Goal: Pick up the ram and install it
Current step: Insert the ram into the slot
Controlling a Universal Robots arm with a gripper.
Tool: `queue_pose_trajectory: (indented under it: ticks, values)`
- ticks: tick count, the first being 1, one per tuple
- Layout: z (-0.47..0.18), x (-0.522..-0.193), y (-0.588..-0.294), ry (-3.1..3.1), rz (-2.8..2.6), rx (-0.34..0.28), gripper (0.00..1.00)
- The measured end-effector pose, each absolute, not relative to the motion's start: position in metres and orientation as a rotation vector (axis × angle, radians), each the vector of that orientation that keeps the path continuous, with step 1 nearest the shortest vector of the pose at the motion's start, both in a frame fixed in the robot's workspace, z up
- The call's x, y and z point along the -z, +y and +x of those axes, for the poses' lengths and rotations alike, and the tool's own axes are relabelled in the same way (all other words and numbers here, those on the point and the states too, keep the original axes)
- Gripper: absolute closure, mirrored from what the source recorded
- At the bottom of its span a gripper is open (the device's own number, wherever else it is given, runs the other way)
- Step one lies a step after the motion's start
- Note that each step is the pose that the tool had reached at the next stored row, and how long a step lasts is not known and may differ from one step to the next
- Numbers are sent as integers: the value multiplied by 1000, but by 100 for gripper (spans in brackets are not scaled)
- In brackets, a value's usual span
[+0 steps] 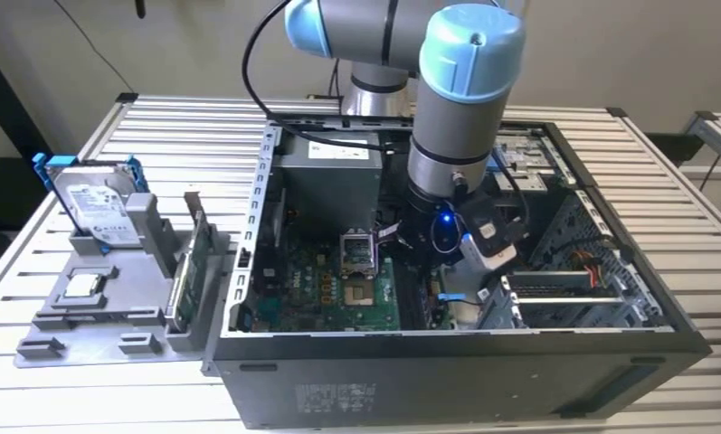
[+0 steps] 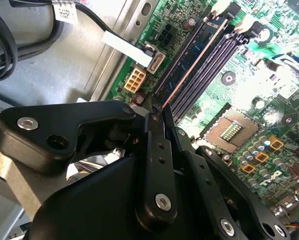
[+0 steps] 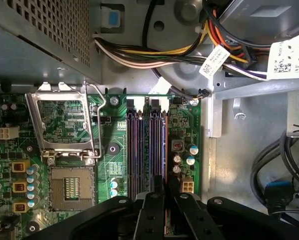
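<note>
**Claw down in the case, ram at the memory slots**

Arm reached inside the open computer case (image 1: 457, 362); tight room, with the power supply (image 1: 327, 172) on the far side and the drive cage (image 1: 577, 285) at the exterior view's right. Cable bundle (image 3: 154, 52) ran close past the slot ends. Processor socket (image 3: 69, 187) sat beside the memory slots (image 3: 139, 150) on the motherboard (image 2: 269, 75). Gripper (image 2: 157, 117) fingers were nearly together, pinched on the ram (image 2: 194, 60), which stood on edge in the outermost slot, running straight away from the fingertips. Outside the case, the hard drive (image 1: 95, 203) and green card (image 1: 189, 271) stood on the grey holder (image 1: 82, 325).
</note>
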State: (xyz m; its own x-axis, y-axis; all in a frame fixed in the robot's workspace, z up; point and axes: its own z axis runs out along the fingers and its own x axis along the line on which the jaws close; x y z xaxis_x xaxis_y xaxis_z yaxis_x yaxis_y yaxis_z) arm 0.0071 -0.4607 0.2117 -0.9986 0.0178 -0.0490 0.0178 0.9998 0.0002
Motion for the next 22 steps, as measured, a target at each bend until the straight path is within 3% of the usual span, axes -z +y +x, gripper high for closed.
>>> queue_pose_trajectory:
  ticks: [12, 14, 22]
  values:
    - [7, -211, -461, 3092, 28, 2, 86]
    - [7, -211, -461, 3093, 28, 1, 78]
    - [7, -245, -461, 3093, 28, 1, 78]
